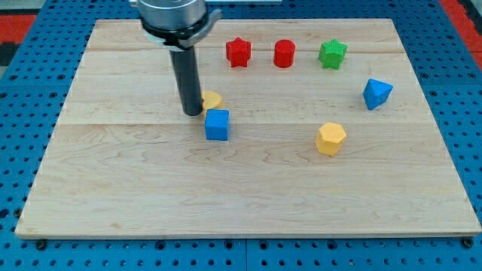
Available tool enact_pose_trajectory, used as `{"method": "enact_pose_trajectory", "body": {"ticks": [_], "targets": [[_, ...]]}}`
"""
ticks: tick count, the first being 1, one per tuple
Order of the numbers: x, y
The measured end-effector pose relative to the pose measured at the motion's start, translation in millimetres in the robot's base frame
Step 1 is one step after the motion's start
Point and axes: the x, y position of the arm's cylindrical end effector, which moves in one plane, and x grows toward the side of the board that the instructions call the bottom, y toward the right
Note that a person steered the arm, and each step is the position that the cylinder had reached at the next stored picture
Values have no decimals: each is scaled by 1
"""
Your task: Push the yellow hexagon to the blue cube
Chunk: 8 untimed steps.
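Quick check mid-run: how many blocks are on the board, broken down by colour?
Red: 2, a red star and a red cylinder
Green: 1, a green star
Blue: 2, the blue cube and a blue block at the view's right
Yellow: 2, the yellow hexagon and a yellow block beside my tip
Total: 7

Pale wooden board [248, 196], blue pegboard surround [22, 135] — evenly lit, red strip top-left [22, 22]

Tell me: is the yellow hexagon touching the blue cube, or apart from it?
Apart. The yellow hexagon sits well toward the view's right of the blue cube, bare wood between them. My tip is just left of the cube.
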Motion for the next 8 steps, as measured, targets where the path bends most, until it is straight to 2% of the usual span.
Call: {"method": "enact_pose_trajectory", "body": {"ticks": [1,2,3,4,5,6,7,8], "targets": [[-7,-7],[-55,4],[-56,85],[-4,160],[31,211],[26,253],[70,226],[72,168]]}}
